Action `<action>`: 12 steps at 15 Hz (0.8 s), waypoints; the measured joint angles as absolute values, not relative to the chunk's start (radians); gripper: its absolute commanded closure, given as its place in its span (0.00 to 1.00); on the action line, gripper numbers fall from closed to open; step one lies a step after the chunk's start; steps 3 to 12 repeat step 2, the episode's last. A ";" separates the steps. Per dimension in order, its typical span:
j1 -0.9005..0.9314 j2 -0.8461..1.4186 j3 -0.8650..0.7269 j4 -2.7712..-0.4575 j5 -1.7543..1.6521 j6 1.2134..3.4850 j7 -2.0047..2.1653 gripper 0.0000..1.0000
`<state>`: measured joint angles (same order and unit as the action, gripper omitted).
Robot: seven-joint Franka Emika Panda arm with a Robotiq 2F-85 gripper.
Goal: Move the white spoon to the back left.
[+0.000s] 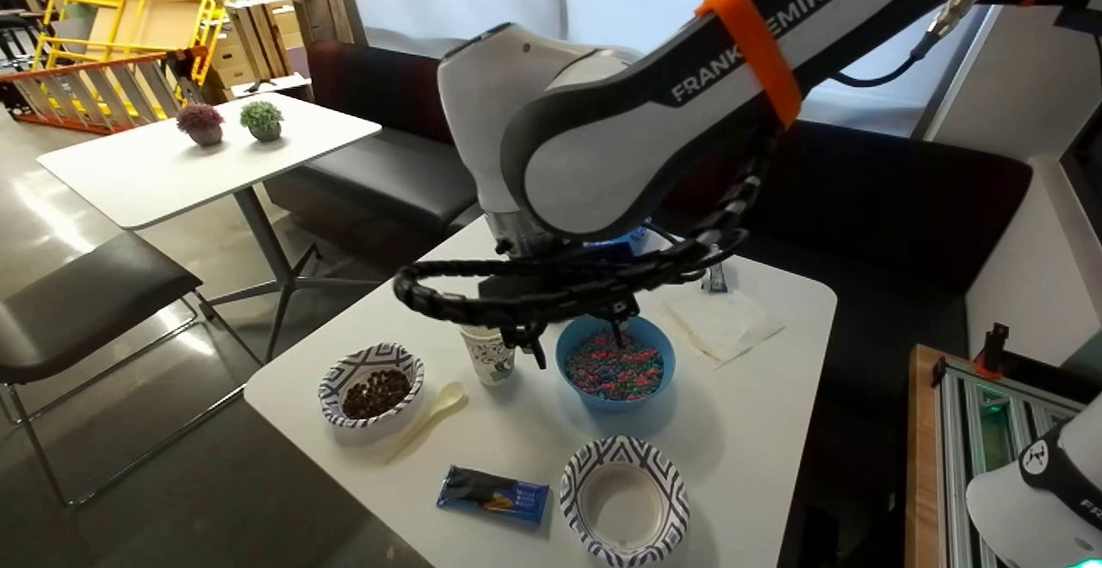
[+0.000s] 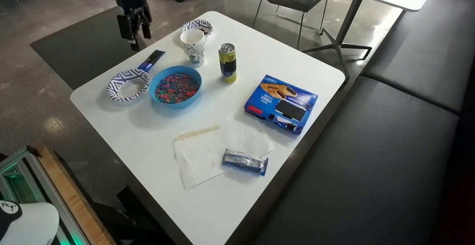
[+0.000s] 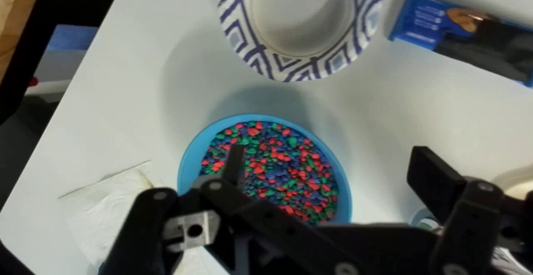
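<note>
Reaching over the table [image 1: 762, 435], the arm [image 1: 598, 163] bends sharply downward, and the gripper [image 1: 580, 353] hangs above the table with its fingers [image 3: 435, 181] pointing down and spread wide apart. In the wrist view, one finger stands across part of the blue bowl [image 3: 192, 158]. The spoon [image 1: 440, 407] lies on the table just beside the brown-filled bowl [image 1: 333, 385], head toward the cup [image 1: 491, 361].

Spoon [image 1: 435, 410]: partly behind the cup [image 2: 194, 49] in an exterior view
Box [image 1: 627, 245]: mostly behind the arm [image 1: 594, 168] in an exterior view
Paper bowl [image 3: 300, 67]: cut by the wrist view's top edge
Bar [image 3: 462, 37]: cut at right there, print blurred
Gripper [image 3: 331, 160]: cut at bottom there
Napkin [image 3: 108, 200]: partly behind the gripper there
</note>
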<state>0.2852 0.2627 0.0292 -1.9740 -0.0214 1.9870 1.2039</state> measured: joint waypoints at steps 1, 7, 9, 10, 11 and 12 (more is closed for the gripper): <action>0.277 0.245 0.032 -2.008 -0.042 1.980 1.161 0.00; 0.271 0.229 0.033 -2.039 -0.056 1.979 1.134 0.00; 0.271 0.229 0.033 -2.039 -0.056 1.979 1.134 0.00; 0.271 0.229 0.033 -2.039 -0.056 1.979 1.134 0.00; 0.271 0.229 0.033 -2.039 -0.056 1.979 1.134 0.00; 0.271 0.229 0.033 -2.039 -0.056 1.979 1.134 0.00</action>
